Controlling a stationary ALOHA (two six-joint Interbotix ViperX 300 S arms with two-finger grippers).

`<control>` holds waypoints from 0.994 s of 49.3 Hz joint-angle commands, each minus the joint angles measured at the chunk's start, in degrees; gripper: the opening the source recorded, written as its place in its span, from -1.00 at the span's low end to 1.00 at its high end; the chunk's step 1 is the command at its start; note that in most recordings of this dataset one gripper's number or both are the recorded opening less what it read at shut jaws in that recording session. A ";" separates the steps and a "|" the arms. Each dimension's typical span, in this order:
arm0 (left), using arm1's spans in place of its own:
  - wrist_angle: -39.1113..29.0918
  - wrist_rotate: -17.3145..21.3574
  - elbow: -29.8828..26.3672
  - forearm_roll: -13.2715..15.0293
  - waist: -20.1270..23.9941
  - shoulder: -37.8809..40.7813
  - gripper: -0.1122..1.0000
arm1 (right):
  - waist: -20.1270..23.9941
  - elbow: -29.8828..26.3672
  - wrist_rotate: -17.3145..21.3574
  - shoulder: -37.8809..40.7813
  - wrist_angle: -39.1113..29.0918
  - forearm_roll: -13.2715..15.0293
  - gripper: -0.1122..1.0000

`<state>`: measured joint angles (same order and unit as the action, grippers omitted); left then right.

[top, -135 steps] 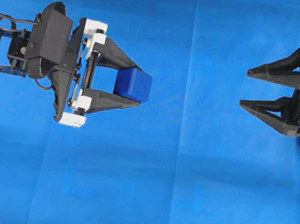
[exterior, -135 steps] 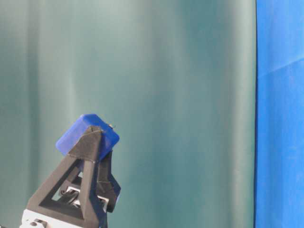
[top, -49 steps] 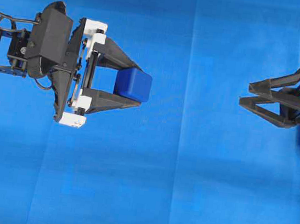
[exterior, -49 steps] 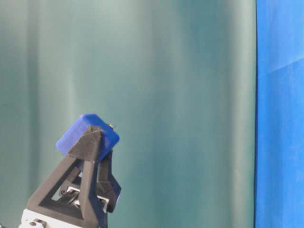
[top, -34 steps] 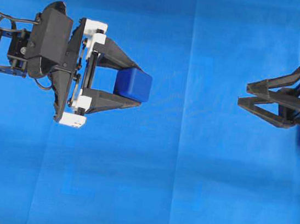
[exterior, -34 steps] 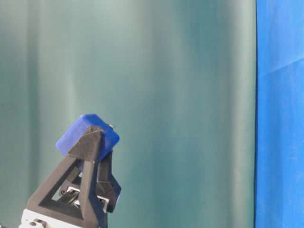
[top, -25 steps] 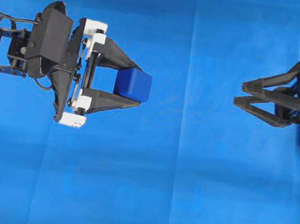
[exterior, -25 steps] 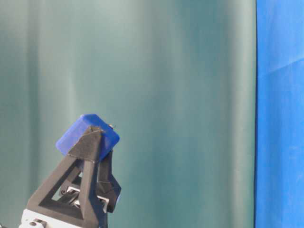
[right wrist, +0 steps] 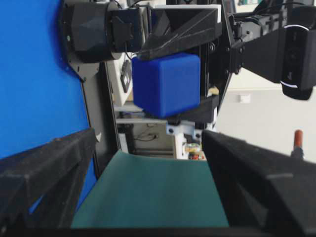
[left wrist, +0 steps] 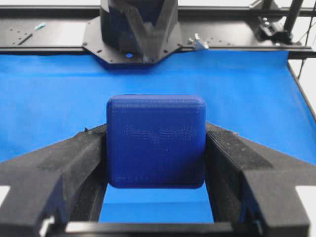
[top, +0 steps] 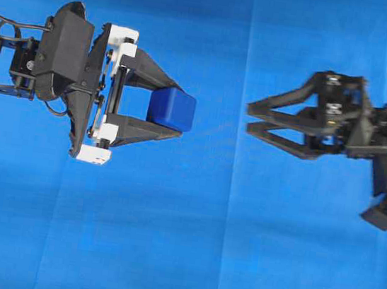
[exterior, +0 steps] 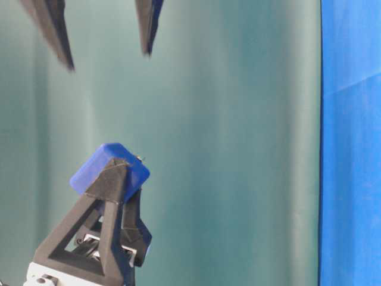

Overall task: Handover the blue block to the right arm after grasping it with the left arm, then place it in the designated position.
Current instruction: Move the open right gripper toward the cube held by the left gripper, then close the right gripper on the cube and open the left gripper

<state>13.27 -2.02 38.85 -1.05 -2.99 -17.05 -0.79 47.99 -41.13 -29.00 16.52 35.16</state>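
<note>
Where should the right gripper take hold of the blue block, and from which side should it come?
Probably on the two free faces of the blue block, coming straight toward its outer end. The left gripper already covers the other two sides, and the right gripper faces the block, open and turned crosswise.

Black left arm [top: 61, 63] with white finger-base blocks; all-black right arm [top: 339, 124]
</note>
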 commanded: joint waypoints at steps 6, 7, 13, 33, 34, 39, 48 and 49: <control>0.26 -0.09 -0.70 0.18 -0.18 -1.23 0.07 | -0.18 -6.59 0.18 5.45 0.44 -0.26 0.91; 0.26 -0.09 -0.70 0.18 -0.18 -1.23 0.07 | -0.18 -7.12 0.18 6.06 0.35 -0.26 0.91; 0.26 -0.09 -0.62 0.18 -0.18 -1.23 0.07 | -0.18 -10.81 0.18 10.37 0.26 -0.26 0.91; 0.00 -0.18 -0.70 0.18 -0.18 -1.23 0.07 | -0.18 -19.07 0.18 18.46 -2.90 -0.26 0.91; 0.00 -0.18 -0.62 0.26 -0.18 -1.23 0.07 | -0.18 -19.16 0.09 18.46 -2.99 -0.26 0.91; -0.35 -0.18 -0.70 0.18 -0.18 -1.23 0.07 | -0.18 -18.98 0.09 18.37 -2.99 -0.26 0.91; -0.62 -0.09 -0.70 0.18 -0.18 -1.23 0.07 | -0.18 -19.07 0.09 18.02 -3.52 -0.09 0.90; -0.70 -0.09 -0.62 0.18 -0.18 -1.32 0.07 | -0.18 -18.98 0.09 18.02 -3.69 -0.09 0.89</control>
<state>12.39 -2.11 38.85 -0.88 -2.99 -17.05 -0.88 30.32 -41.13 -10.02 13.10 35.16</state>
